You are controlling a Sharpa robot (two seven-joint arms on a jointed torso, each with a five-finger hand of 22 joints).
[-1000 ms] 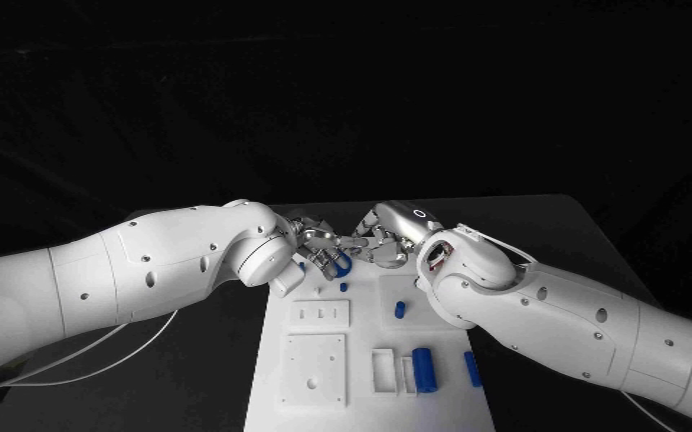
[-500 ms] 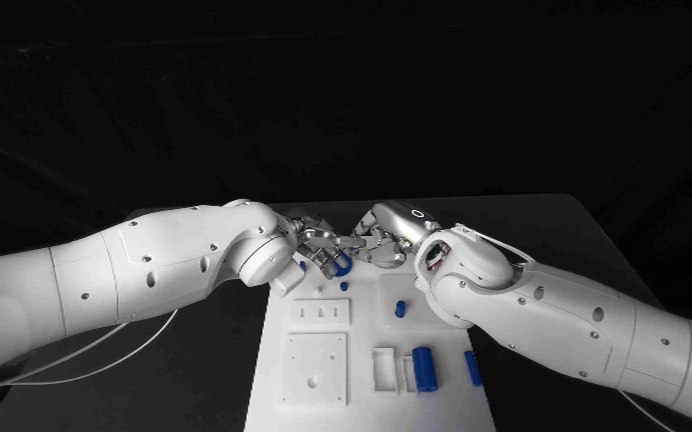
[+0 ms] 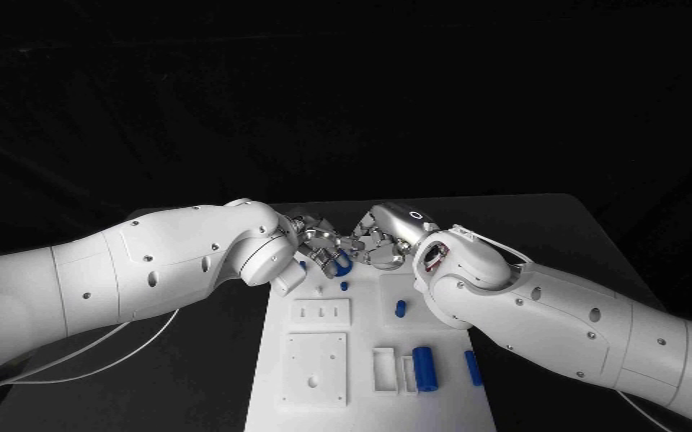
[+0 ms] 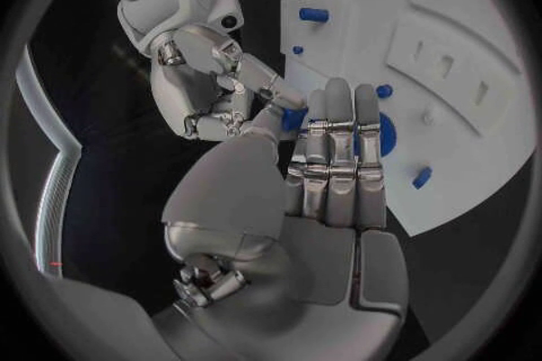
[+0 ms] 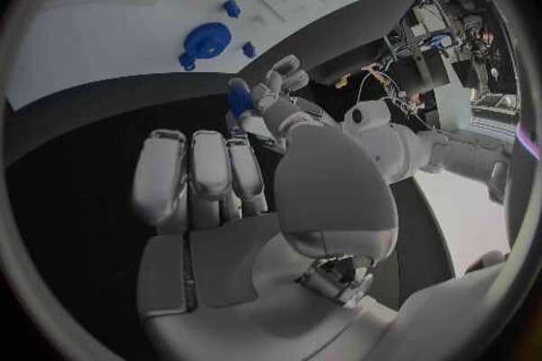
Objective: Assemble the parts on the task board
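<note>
Both robot hands hiding blue part

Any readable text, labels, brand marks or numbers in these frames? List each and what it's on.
None readable.
White task board: only slots, holes and small blue parts, no print.
Silver left hand and silver right hand: no legible marking.
Back of the silver right hand: a small white ring mark, a sign rather than a letter, too small to read.
Room equipment in the right wrist view: too blurred to read.
</note>
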